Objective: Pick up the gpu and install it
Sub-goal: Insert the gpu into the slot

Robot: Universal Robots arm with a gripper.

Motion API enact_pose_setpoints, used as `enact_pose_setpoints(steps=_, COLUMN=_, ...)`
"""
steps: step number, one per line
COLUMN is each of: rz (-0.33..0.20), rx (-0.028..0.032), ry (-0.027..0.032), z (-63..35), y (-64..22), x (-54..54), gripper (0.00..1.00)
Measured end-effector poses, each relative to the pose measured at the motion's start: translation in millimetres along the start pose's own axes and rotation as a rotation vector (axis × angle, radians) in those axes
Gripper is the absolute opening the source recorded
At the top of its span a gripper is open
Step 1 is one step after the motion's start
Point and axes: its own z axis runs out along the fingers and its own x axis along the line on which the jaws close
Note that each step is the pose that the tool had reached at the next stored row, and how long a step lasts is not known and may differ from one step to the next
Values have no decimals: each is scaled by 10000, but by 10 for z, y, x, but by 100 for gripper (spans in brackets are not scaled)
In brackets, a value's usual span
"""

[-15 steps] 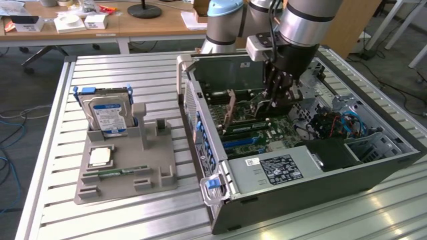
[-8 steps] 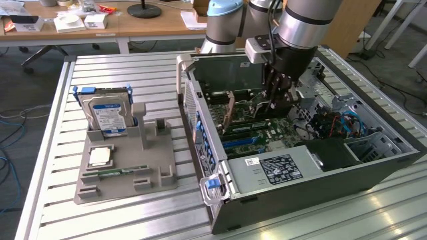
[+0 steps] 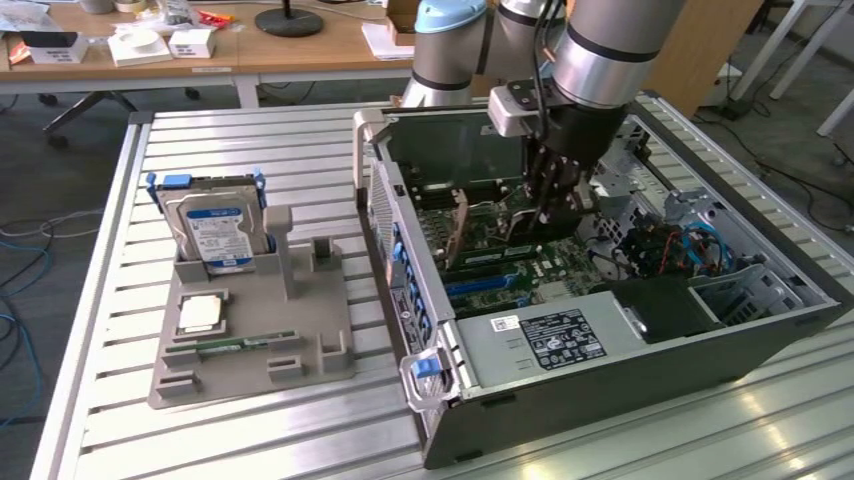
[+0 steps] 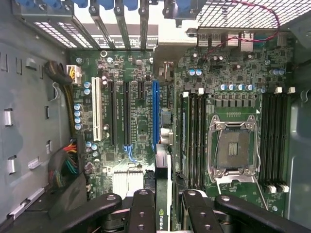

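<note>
Wrist view showed the black, knuckled gripper (image 4: 166,199) clamped on the gpu (image 4: 162,213), a thin green card seen edge-on with a small printed logo. The card sat in line with, and close to, the long blue slot (image 4: 155,114) on the densely studded green motherboard (image 4: 233,97).

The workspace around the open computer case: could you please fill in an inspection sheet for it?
Surface: slatted metal table, carrying the computer case and a grey parts holder.
Job's things: gpu held edge-on over the motherboard, near the blue slot.
Clutter: hard drive upright in the holder; processor and RAM stick lying flat in it.
Grippers: gripper inside the case, shut on the gpu.
Cables: coloured wire bundle and blue cables inside the case; loose cables on the floor.
Surroundings: wooden desk with small boxes behind the table.
</note>
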Motion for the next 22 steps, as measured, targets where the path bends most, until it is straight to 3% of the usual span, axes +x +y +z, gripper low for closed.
enact_pose_setpoints(steps=22, rz=3, rx=1, ry=0, z=114, y=18, x=7, gripper=26)
